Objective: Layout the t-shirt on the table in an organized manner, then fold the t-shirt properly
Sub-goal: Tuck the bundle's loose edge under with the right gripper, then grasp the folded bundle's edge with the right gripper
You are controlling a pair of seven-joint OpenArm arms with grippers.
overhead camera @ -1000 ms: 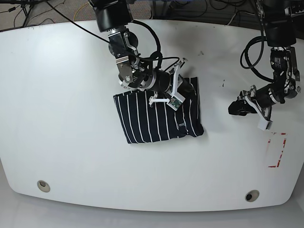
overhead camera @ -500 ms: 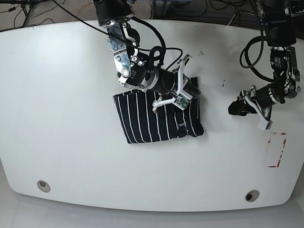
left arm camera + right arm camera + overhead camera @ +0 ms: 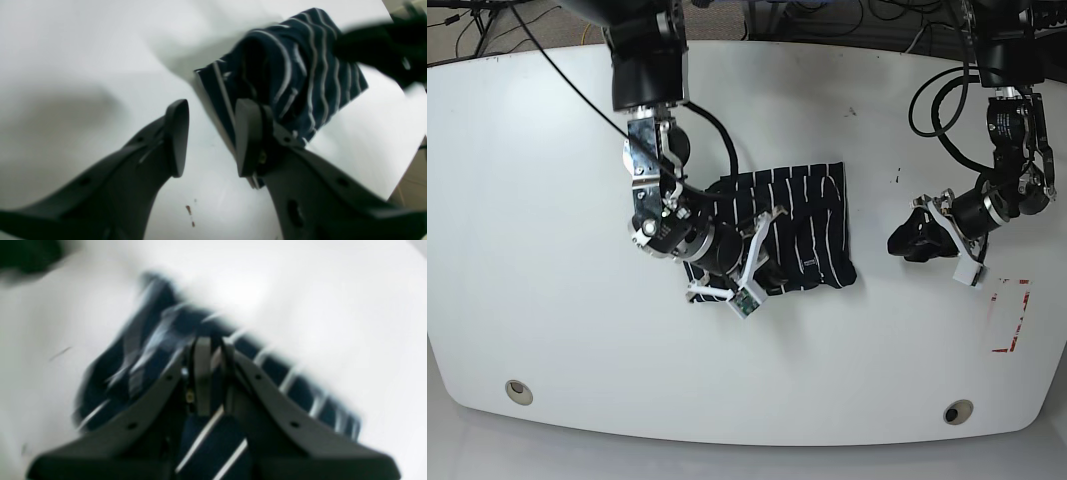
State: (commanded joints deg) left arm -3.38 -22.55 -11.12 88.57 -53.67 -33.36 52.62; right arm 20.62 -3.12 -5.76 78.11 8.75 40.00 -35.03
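Now we're watching the shirt (image 3: 812, 215) lying mid-worktop (image 3: 627, 385), bunched on one side; our right fingers (image 3: 217, 340), pressing nearly together, are hanging over it, and whether they're pinching cloth we can't tell. Our left fingers (image 3: 211, 106) are standing spread, holding nothing, beside it. We're risking dragging fresh creases in if the right ones are catching a layer.

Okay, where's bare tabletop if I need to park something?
Bare patches of table: left of the t-shirt in the base view, below it between the grommets, and between shirt and left gripper. Crowded: over the shirt, under the right arm.
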